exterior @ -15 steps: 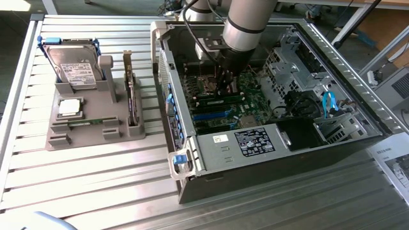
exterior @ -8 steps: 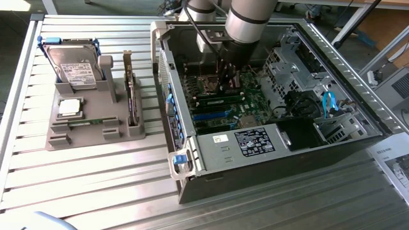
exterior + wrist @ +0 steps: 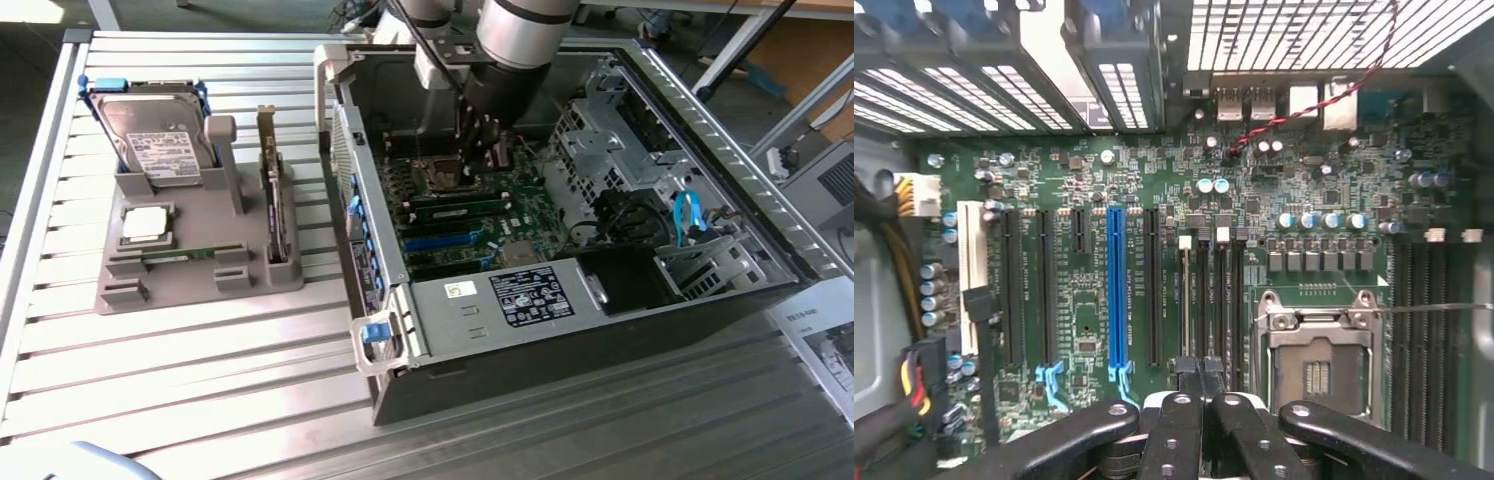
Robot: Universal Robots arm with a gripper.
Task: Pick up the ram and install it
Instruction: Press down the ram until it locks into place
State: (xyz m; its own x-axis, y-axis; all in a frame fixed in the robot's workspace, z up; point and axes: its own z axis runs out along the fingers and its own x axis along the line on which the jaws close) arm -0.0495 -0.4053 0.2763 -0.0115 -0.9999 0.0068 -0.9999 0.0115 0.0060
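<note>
My hand [image 3: 1199, 385] is the nearest thing in the wrist view. Its two fingers [image 3: 1179, 420] are pressed together, and I see no board pinched between them. The tips hang just above the near end of the memory slots [image 3: 1212, 300], beside the open CPU socket [image 3: 1316, 365].

In the exterior view the hand [image 3: 477, 160] reaches down into the open computer case [image 3: 534, 340], close over the motherboard [image 3: 527, 215]. Just in front of it, long green strips stand in the slots, and I judge one of them to be the ram [image 3: 461, 201]. Its long axis runs along the slots, from the exterior view's left to right. So the ram lies directly under and just beside the hand, not in it. I cannot tell if it is fully seated.

Farther away, on the counter [image 3: 200, 380], the grey tray [image 3: 160, 290] with the hard drive [image 3: 158, 145] stands well apart from the hand.
</note>
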